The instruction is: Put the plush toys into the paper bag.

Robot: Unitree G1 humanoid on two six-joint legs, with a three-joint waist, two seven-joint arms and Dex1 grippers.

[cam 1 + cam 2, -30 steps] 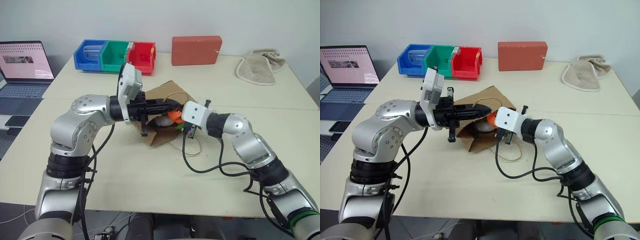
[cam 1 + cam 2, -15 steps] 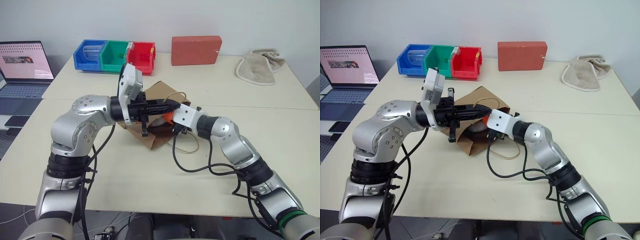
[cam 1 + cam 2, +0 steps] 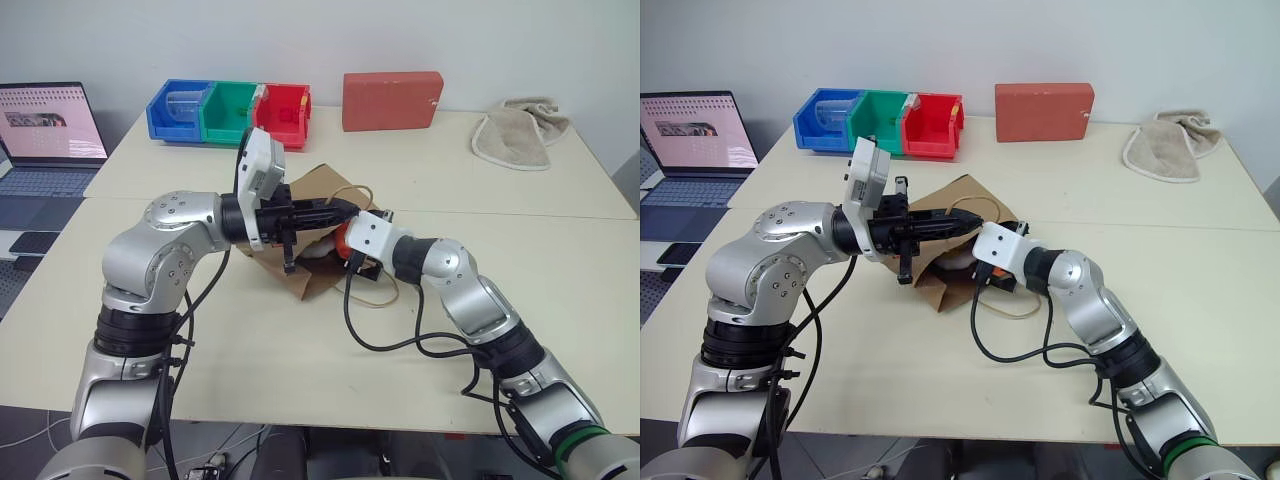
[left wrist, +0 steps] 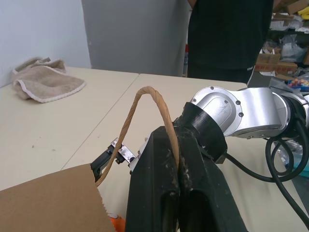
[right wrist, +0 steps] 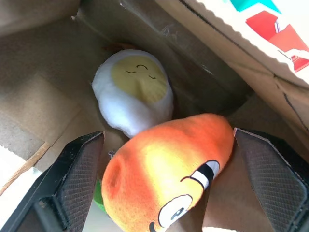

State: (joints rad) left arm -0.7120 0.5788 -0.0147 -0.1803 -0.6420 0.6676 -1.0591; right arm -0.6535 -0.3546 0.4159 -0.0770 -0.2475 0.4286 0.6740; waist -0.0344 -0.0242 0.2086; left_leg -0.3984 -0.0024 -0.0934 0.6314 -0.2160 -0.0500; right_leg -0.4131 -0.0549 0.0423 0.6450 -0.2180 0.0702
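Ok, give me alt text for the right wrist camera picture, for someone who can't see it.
An orange carrot plush with cartoon eyes lies between the open right gripper's two black fingers, inside the brown paper bag. Just beyond it lies a white egg plush with a smiling yellow face.

Left end effector (image 3: pixel 340 208) points level toward the right arm (fingers pressed together); right end effector (image 5: pixel 164 159) spread wide.

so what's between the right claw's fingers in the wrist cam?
The carrot plush lies between the open right claw's fingers, inside the paper bag. The egg plush lies just beyond it.
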